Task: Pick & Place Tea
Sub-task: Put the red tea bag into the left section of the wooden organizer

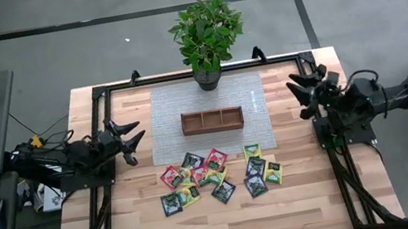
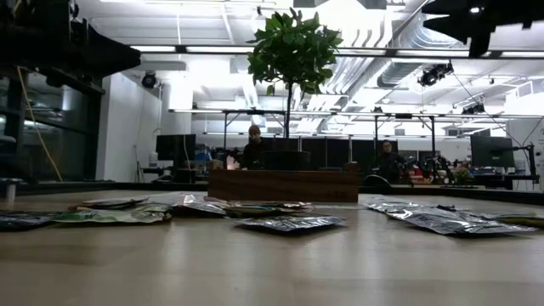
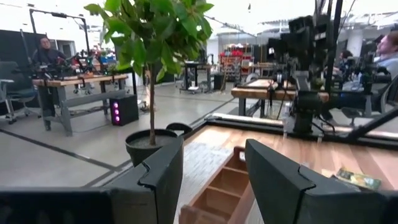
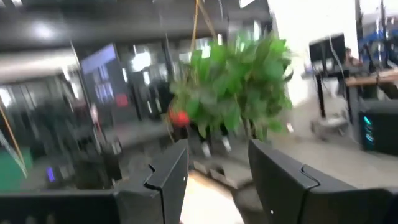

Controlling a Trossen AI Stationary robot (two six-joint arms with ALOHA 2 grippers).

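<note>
lying nearest the table's (image 1: pixel 303 198) front edge, the tea sachets (image 1: pixel 219 177) are scattered in a loose heap on the bare wood just in front of the woven mat (image 1: pixel 206 101), several overlapping, in red, yellow-green and dark wrappers. in the low view they sit almost flush with the tabletop, a few corners curling up slightly. my judgement is that each is very light, thin and limp, with a smooth wrapper that may slide on the wood, so a straight top-down pinch could push one along rather than lift it; a raised corner or a free edge of a sachet at the heap's rim looks the better hold, and the overlapped ones risk coming up in pairs. behind the heap, the wooden tray (image 1: pixel 212 120) with three compartments rests on the mat, apparently holding nothing. at the table's left edge the left gripper (image 1: pixel 131 140) hovers well apart from the sachets, its fingers parted with nothing between them, as its wrist view shows. at the right edge the right gripper (image 1: pixel 303 87) likewise waits with fingers spread and nothing held. farthest back, a potted plant (image 1: pixel 205 34) stands at the table's rear edge.
</note>
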